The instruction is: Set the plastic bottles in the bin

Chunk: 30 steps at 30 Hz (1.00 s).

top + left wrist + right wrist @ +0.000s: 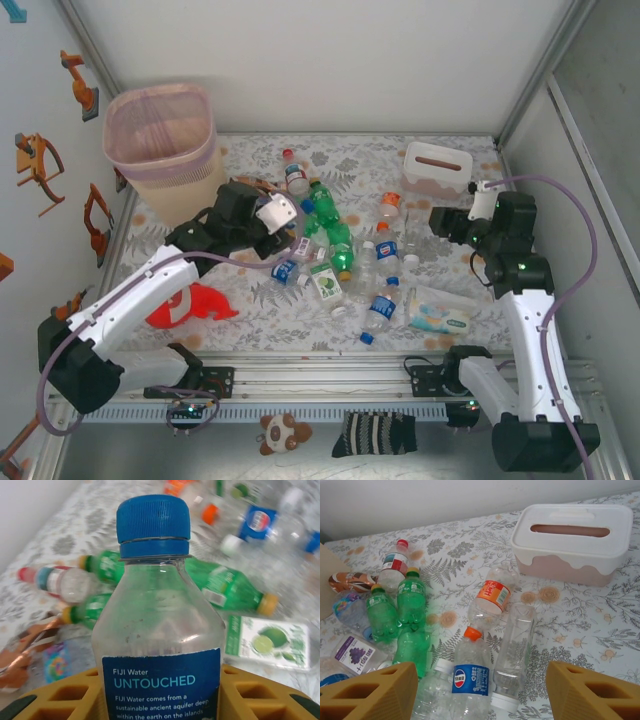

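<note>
Grip: my left hand (285, 232) clamps the Fiji water bottle (157, 625) at its label, cap forward, so it should carry cleanly to the bin (160, 140) at the far-left corner of the desk (440, 150). My right hand (450, 222) hangs half open, empty, above loose bottles (515, 640).

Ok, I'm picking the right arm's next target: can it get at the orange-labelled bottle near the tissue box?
Probably yes. The right gripper stands open facing it, the orange-labelled bottle lies uncovered, and the tissue box stands off to one side. A clear bottle lies right alongside and might get nudged.
</note>
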Available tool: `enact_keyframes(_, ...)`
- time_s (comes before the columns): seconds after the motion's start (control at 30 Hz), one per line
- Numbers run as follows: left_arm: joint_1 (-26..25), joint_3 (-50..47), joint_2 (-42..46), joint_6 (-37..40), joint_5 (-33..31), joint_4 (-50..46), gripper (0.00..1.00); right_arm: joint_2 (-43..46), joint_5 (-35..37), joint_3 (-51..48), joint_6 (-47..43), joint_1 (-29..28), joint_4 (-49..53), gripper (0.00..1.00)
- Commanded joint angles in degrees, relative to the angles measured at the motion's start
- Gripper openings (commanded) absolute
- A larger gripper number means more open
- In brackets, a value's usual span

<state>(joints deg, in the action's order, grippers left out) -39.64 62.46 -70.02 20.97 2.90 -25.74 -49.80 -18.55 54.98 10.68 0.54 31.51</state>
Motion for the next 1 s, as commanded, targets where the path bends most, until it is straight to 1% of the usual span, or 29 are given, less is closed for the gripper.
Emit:
enact_keyframes(0.0,1.4,5.8,-1.2,-10.5,-7.9,2.2,0.45,0.0,-0.1,2.4,-0.2,-0.4,0.6,0.68)
enact_keyframes(0.07,2.5,10.0,-2.4,-13.8,-11.3,-0.5,0.44,-0.2,-0.3,2.4,-0.1,-0.4,0.6,0.68)
enact_keyframes(0.13,3.6,13.4,-3.3,-15.2,-13.4,-2.6,0.43,-0.4,-0.4,2.5,-0.1,-0.4,0.4,0.68)
enact_keyframes(0.23,4.5,16.5,-3.7,-15.7,-18.0,-2.6,0.42,-0.9,-0.5,2.8,0.0,-0.3,0.3,0.68)
enact_keyframes(0.33,5.7,18.6,-3.5,-16.4,-22.7,-0.8,0.38,-1.6,-1.0,3.2,0.0,-0.4,0.4,0.68)
enact_keyframes(0.43,6.9,20.9,-3.5,-15.6,-25.7,0.5,0.31,-2.0,-1.4,3.7,0.0,-0.4,0.5,0.68)
enact_keyframes(0.53,7.5,23.3,-4.5,-13.6,-30.5,1.7,0.30,-2.4,-1.4,4.2,0.0,-0.4,0.6,0.68)
enact_keyframes(0.6,7.8,24.9,-5.6,-12.5,-34.7,3.0,0.34,-2.6,-1.4,4.5,0.2,-0.4,0.6,0.68)
enact_keyframes(0.63,8.1,25.8,-6.2,-12.1,-37.4,4.1,0.32,-2.6,-1.4,4.6,0.2,-0.4,0.6,0.68)
enact_keyframes(0.7,8.8,27.9,-7.8,-11.0,-40.5,5.0,0.29,-3.0,-1.4,4.9,0.3,-0.4,0.5,0.68)
enact_keyframes(0.77,9.7,30.3,-9.7,-9.8,-42.4,5.3,0.29,-3.2,-1.4,5.1,0.5,-0.5,0.4,0.68)
enact_keyframes(0.87,11.4,33.0,-12.0,-7.9,-42.5,6.3,0.31,-3.7,-1.6,5.3,1.3,-0.4,-0.3,0.68)
enact_keyframes(0.9,12.3,33.8,-12.8,-7.9,-42.7,7.0,0.30,-3.8,-1.7,5.4,1.5,-0.4,-0.5,0.68)
enact_keyframes(0.97,14.3,36.0,-14.6,-8.6,-44.1,7.2,0.26,-4.2,-1.9,5.6,1.8,-0.4,-0.7,0.68)
